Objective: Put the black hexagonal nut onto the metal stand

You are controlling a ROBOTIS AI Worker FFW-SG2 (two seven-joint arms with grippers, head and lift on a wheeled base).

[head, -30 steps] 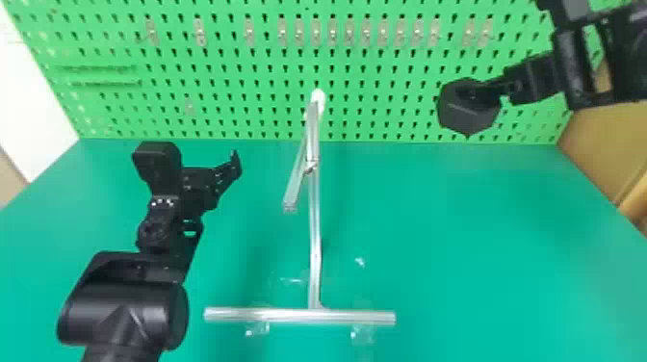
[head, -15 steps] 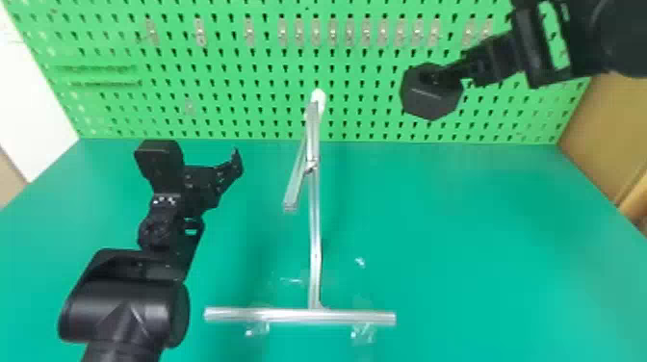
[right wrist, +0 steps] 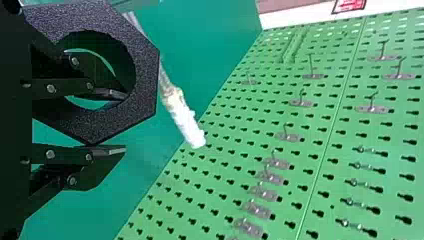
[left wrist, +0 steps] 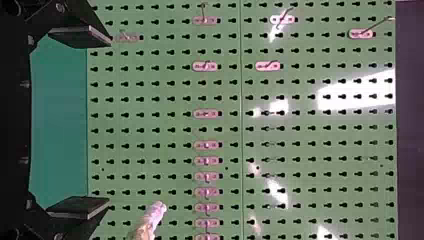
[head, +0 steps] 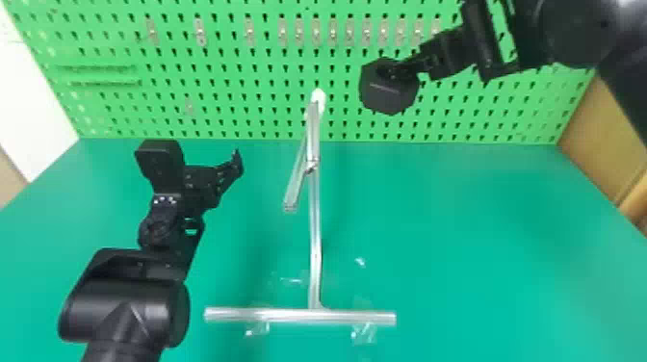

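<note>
Up in front of the pegboard, my right gripper (head: 404, 71) is shut on the black hexagonal nut (head: 389, 91), to the right of the metal stand's white tip and a little higher. In the right wrist view the gripper (right wrist: 107, 122) has one finger through the hole of the nut (right wrist: 142, 75) and the other against its outside; the stand's white tip (right wrist: 189, 125) is beside the nut. The metal stand (head: 315, 231) rises from a crossbar at the middle of the table. Left of it my left gripper (head: 212, 159) is parked; its fingers stand wide apart in the left wrist view (left wrist: 82, 122).
A green pegboard (head: 269, 103) with small metal hooks (head: 316, 33) stands behind the green table (head: 481, 250). A slanted metal bar (head: 294, 187) juts from the stand toward the front. Clear tape (head: 363, 332) lies by the crossbar. A brown box (head: 597, 139) is at the right.
My right arm has moved left with the nut, bringing it closer to the stand's top. The left arm and the stand have stayed put.
</note>
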